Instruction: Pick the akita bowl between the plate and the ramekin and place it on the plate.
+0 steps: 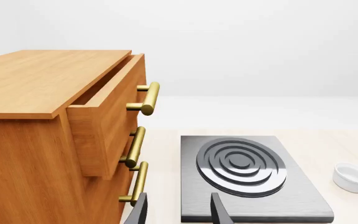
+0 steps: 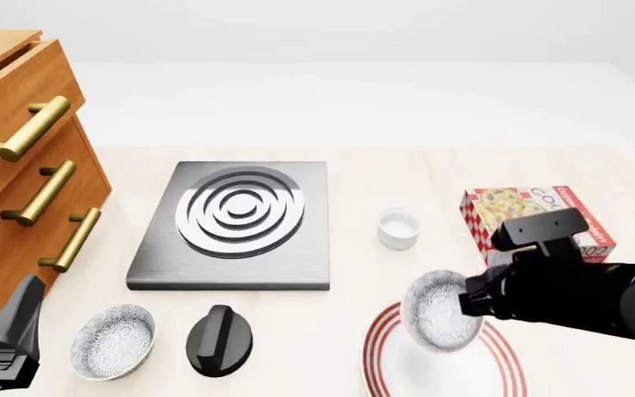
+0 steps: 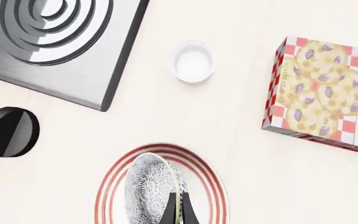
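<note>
step: placing | right gripper pinches bowl rim, tilted over plate | next: lower, level, release | left gripper open, idle

Readable text — one item only.
Cookie box, right side of the right wrist view: red letters, partly cut off, "...KIES" — front view shows only "CO..." on its top.

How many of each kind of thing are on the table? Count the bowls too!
Speckled bowls: 2, the akita bowl held over the plate and its twin bowl
Plate: 1
Ramekin: 1
Stove burner: 1
Black knob: 1
Cookie box: 1
Wooden drawer cabinet: 1
Total: 8
</note>
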Available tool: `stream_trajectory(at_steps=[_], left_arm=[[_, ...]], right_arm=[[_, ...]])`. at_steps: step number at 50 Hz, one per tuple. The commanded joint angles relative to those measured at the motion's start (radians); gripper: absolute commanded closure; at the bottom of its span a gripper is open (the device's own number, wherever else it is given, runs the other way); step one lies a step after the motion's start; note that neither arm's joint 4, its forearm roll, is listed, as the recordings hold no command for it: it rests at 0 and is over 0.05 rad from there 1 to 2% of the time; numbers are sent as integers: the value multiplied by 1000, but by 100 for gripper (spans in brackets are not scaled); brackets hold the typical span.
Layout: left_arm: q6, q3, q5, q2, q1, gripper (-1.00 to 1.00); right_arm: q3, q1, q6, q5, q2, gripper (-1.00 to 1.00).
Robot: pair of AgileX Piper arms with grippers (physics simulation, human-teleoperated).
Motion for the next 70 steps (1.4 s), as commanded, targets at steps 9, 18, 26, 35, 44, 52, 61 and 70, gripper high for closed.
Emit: stream_trajectory(at_steps=[9,18,26,35,44,52,61,70], left_arm=[[0,0,0,0,0,-100],[0,0,0,0,0,-100],[0,0,0,0,0,-100],[0,0,0,0,0,-100],[0,0,0,0,0,-100],[0,0,0,0,0,-100],[0,0,0,0,0,-100],[0,0,0,0,0,-100]], right_arm=[[33,28,36,-46,42,100],[42,54,68,-73,82,100],[45,109,128,-130,178,100],[32,122,143,-119,187,100],[18,106,118,-88,150,-100],[9,39,56,-45,81,-100],[-85,-71,-21,106,-82,-100],[-265,-100,-18,265,-185,-100]])
